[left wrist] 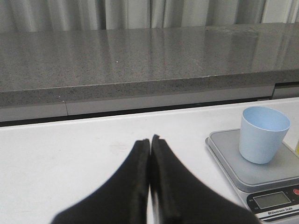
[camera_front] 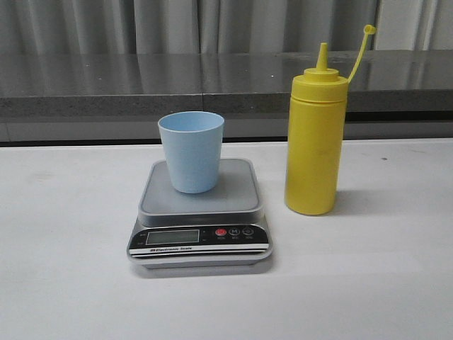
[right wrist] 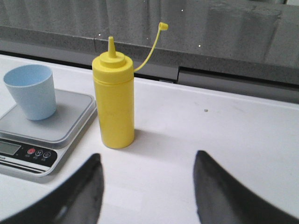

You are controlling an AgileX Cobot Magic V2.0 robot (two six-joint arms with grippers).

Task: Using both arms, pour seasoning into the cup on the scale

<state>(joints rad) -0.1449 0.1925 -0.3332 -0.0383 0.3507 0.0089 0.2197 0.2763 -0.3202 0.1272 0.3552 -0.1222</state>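
Observation:
The light blue cup [camera_front: 191,151] stands upright on the grey platform of the scale [camera_front: 202,212] at the table's middle. The yellow seasoning bottle [camera_front: 316,138] stands upright just right of the scale, its cap strap hanging open. No gripper shows in the front view. In the left wrist view my left gripper [left wrist: 150,140] is shut and empty over bare table, left of the scale [left wrist: 266,175] and cup [left wrist: 262,134]. In the right wrist view my right gripper [right wrist: 147,158] is open and empty, short of the bottle [right wrist: 113,95]; the cup [right wrist: 31,91] and scale [right wrist: 42,135] lie beyond.
A grey stone ledge [camera_front: 141,88] runs along the back of the white table [camera_front: 71,283], with a curtain behind it. White table surface spreads left of the scale and right of the bottle.

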